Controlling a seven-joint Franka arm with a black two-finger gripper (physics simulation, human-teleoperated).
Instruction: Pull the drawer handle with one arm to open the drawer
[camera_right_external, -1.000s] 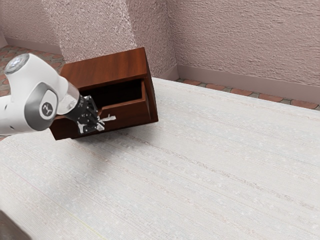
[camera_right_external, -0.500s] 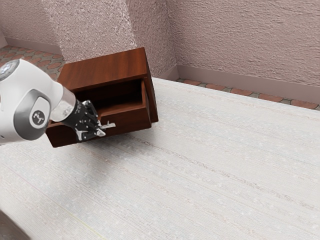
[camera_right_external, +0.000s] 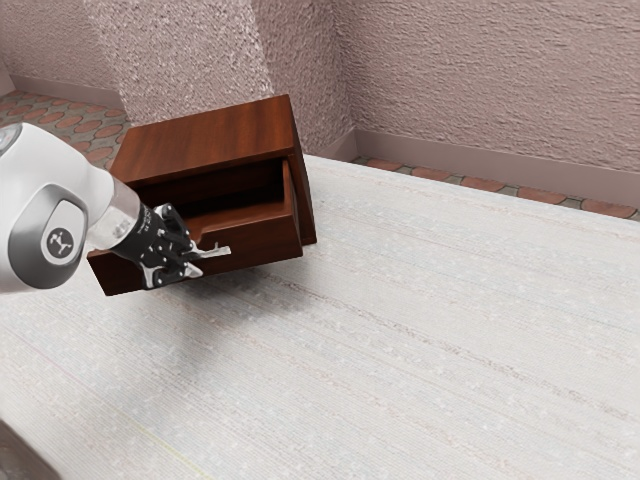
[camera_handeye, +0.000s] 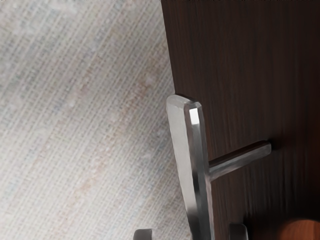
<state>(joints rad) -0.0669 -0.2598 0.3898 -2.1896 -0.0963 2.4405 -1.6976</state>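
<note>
Exterior view: the drawer (camera_right_external: 250, 240) stands partly out of the wooden cabinet (camera_right_external: 210, 135), with a dark gap showing above its front. I judge the pull over. The handle (camera_right_external: 216, 250) sits on the drawer front, near 9 o'clock in this view. The jaws straddle its bar, parted, and the wrist view shows a gap on each side, as they have let go of it and are backing off. The tabletop (camera_right_external: 420, 330) ahead of the drawer looks bare. The wall (camera_right_external: 480, 70) lies at 12 o'clock, well apart.
</note>
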